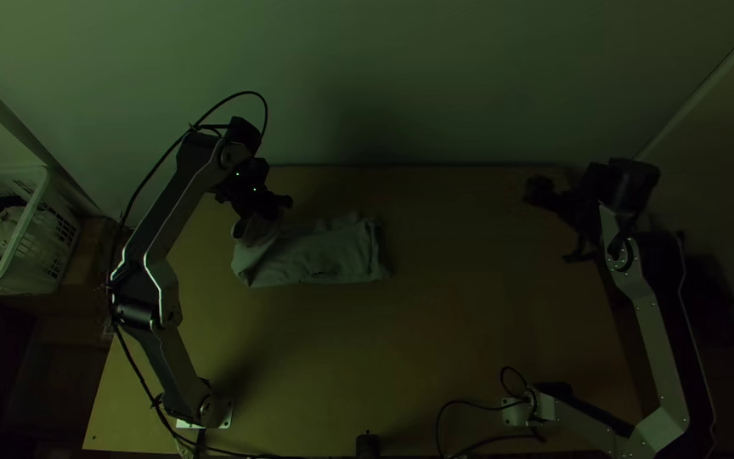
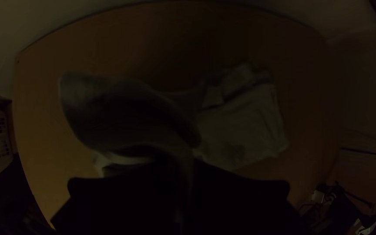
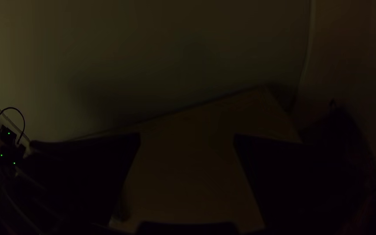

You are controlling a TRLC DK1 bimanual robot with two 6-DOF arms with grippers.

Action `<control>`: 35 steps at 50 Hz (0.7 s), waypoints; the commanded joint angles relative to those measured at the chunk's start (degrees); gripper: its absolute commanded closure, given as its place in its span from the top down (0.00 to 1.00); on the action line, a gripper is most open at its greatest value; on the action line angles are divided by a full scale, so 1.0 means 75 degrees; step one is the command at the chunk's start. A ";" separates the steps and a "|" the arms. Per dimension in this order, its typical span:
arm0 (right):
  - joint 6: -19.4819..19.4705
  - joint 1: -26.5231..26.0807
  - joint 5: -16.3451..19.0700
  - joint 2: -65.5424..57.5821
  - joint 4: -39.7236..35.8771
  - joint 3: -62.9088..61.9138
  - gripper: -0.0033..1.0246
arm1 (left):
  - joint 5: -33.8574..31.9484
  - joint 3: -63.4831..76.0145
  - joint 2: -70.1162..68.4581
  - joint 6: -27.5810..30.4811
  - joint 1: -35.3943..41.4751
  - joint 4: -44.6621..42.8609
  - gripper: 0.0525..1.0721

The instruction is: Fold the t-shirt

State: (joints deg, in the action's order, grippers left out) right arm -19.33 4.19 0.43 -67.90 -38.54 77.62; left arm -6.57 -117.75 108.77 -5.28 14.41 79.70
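In the top view my left gripper (image 1: 263, 211) is over the left part of the t-shirt (image 1: 324, 253), which lies folded into a compact, roughly rectangular bundle at the table's back left. The left wrist view has the left gripper (image 2: 188, 167) shut on a raised, curved flap of the t-shirt (image 2: 240, 126); the rest of the cloth lies on the table, somewhat wrinkled. Above the back right of the table, away from the cloth, my right gripper (image 1: 559, 223) stands open. Its two fingers are wide apart in the right wrist view, the right gripper (image 3: 188, 139) having nothing between them.
A white basket (image 1: 31, 229) with cloth inside stands beyond the table's left edge. The wall (image 1: 435, 102) rises along the table's back edge. Bare table (image 1: 435, 340) extends in front of and to the right of the shirt. Cables (image 1: 460, 404) lie near the right arm's base.
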 commanded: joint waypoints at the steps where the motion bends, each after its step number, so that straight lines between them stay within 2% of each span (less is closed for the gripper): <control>1: -0.0223 -0.0078 0.0002 0.0241 0.0124 -0.0260 0.96 | -0.0015 -0.0448 0.0286 -0.0527 0.0562 0.0143 0.03; 11: -0.0293 -0.0078 0.0002 0.0452 0.0229 -0.0588 0.96 | -0.0003 -0.0999 0.0872 -0.1242 0.1430 0.0143 0.03; 28: -0.0364 -0.0054 0.0002 0.0604 0.0370 -0.0870 0.96 | 0.0196 -0.1350 0.1681 -0.1886 0.2355 -0.0127 0.04; 30: -0.0364 -0.0042 0.0002 0.0604 0.0381 -0.0905 0.96 | 0.0184 -0.1432 0.1786 -0.2003 0.2461 -0.0197 0.13; 31: -0.0364 -0.0031 0.0002 0.0604 0.0393 -0.0916 0.96 | 0.0196 -0.1491 0.1845 -0.2120 0.2496 -0.0244 0.24; 32: -0.0364 -0.0031 0.0002 0.0604 0.0405 -0.0940 0.96 | 0.0173 -0.1526 0.1915 -0.2226 0.2543 -0.0349 0.40; 34: -0.0364 -0.0031 0.0002 0.0604 0.0417 -0.0975 0.96 | -0.0109 -0.1573 0.2021 -0.2343 0.2613 -0.0467 0.86; 35: -0.0364 -0.0019 0.0002 0.0604 0.0417 -0.0998 0.96 | -0.0308 -0.1585 0.2056 -0.2413 0.2660 -0.0502 0.99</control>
State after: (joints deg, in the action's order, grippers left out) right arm -20.99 3.95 0.45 -64.34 -36.34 72.23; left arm -5.67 -127.11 122.19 -19.57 32.71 77.34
